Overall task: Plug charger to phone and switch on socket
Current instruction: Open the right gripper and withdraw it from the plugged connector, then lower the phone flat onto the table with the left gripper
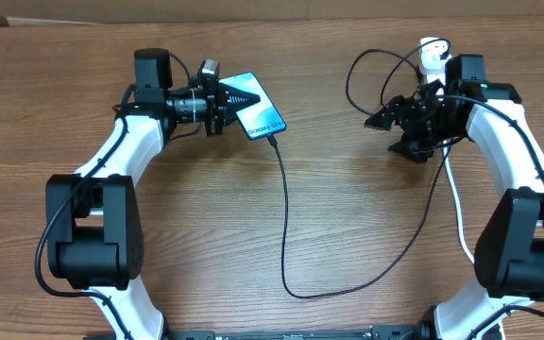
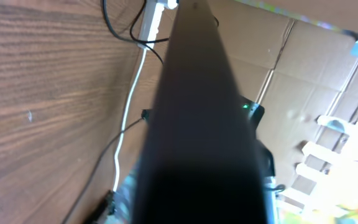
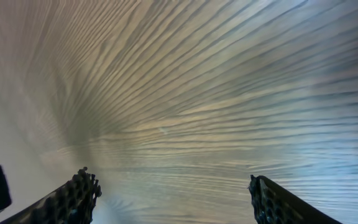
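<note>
My left gripper is shut on the phone, whose light blue "Galaxy" screen faces up at the back left of the table. In the left wrist view the phone's dark edge fills the middle. The charger's thin black cable meets the phone's near corner, loops toward the front and climbs to a white plug at the back right. The socket is mostly hidden under my right arm; its white lead shows. My right gripper is open over bare wood, with nothing between its fingers.
The wooden table carries only the cable loop in its middle. Cardboard panels stand behind the table. The white lead and a black cable run across the wood beside the phone.
</note>
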Robot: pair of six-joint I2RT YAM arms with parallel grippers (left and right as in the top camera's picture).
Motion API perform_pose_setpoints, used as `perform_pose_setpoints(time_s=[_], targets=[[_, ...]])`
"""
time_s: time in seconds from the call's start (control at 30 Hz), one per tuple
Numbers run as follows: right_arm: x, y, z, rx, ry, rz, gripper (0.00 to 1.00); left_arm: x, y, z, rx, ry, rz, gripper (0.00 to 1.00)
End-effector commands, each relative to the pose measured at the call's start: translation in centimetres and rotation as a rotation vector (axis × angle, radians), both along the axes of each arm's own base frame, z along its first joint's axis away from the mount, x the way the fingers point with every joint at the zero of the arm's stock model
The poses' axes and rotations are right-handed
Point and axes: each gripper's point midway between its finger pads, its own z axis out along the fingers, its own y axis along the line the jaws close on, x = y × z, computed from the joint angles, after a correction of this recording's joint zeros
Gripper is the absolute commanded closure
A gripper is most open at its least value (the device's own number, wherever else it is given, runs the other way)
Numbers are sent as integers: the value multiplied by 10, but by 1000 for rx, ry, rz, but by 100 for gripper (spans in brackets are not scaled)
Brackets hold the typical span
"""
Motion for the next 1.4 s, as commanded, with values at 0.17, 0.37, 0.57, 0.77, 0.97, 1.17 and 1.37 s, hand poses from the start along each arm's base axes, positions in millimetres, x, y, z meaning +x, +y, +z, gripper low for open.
perform_pose_setpoints(time_s=[0.17,0.37,0.57,0.77,0.97,1.17,1.37], targets=[[1,-31,1,-81,-34,-21,21,10,0,1,80,-196,12,96],[0,-38,6,-30,-62,-4,22,17,5,-17,166,-234,45,96],[1,-44,16,37,-88,-19,26,14,-2,-31,236,-269,29,96],[5,-55,35,23,-108,-17,27,17,-3,-52,378,-318,39,96],[11,-58,54,16,-135,-21,27,17,-9,-65,473,-329,45,96],[13,-59,66,14,-144,-21,27,16,-18,-78,514,-323,36,96],[17,-60,79,7,-167,-20,27,9,-27,-109,535,-268,1,96]])
